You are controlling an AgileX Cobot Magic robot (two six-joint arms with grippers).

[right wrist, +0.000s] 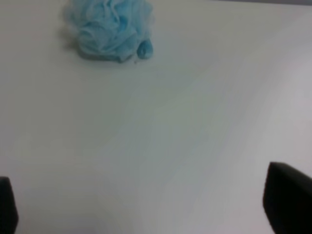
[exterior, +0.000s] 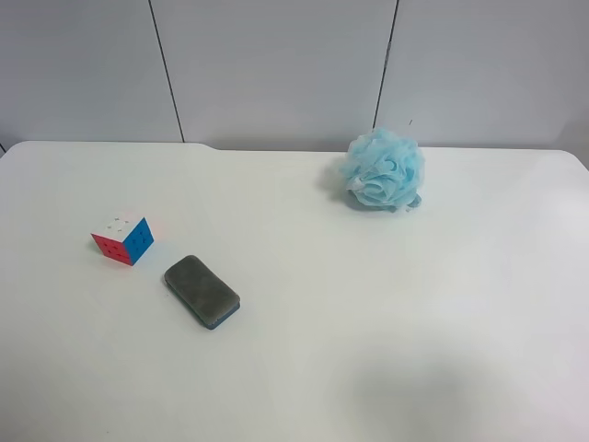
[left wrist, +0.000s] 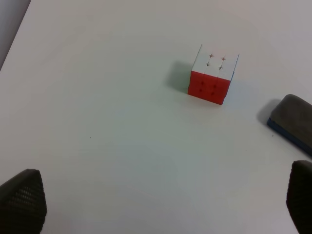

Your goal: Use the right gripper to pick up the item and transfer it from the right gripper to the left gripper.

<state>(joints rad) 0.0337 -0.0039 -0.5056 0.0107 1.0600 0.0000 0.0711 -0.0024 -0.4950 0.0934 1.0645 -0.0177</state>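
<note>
Resting on the white table [exterior: 304, 368], the puzzle cube [exterior: 122, 238] is untouched; left gripper [left wrist: 161, 202] and right gripper [right wrist: 141, 204] are spread, ungrasping.

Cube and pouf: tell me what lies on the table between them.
Nothing lies there: in the high view the table is bare between the cube and the pouf. The sponge sits off that line, beside the cube.

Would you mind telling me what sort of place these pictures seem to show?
Probably a lab test bench rather than a home: a bare white table against plain grey wall panels, with only three unrelated items laid out apart, a puzzle cube, a dark sponge block and a blue bath pouf.
</note>
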